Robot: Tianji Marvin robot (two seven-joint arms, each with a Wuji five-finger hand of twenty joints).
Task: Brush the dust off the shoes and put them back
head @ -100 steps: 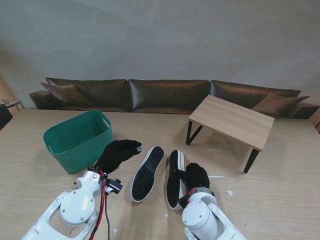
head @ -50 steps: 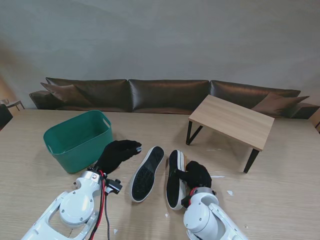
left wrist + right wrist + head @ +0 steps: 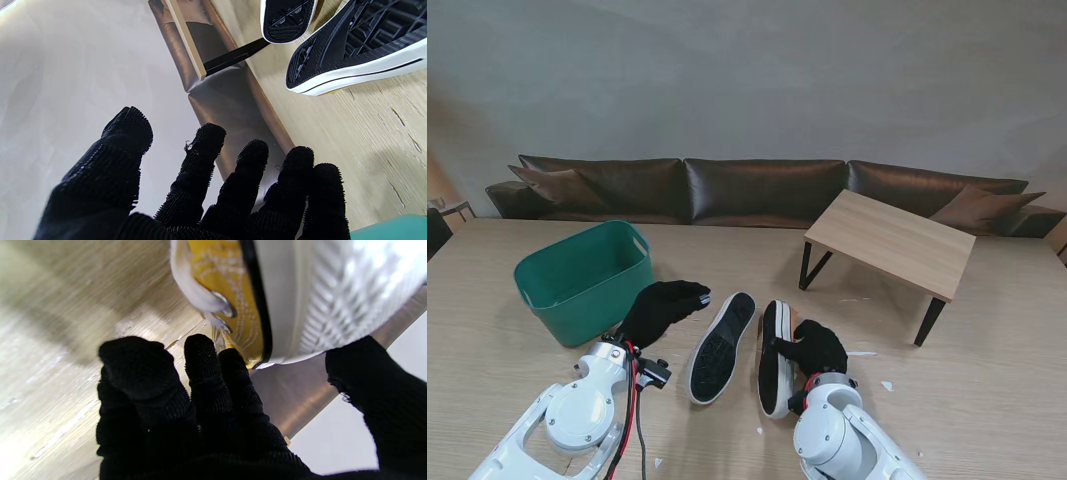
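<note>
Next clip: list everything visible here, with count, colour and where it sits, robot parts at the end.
Shoes: two, black soles with white edging, yellow upper on the right one, lying on the table in front of me; left shoe sole-up, right shoe tipped on its side.
Basket: one, green, on the table to the left, farther from me than the left hand.
Small table: one, light wood top with black legs, to the right, beyond the shoes.
Sofa: one, dark brown leather, along the far wall.
Table: one, light wood, under everything.
Left hand: black glove, fingers spread, holding nothing, beside the left shoe.
Right hand: black glove, fingers closed around the right shoe.
</note>
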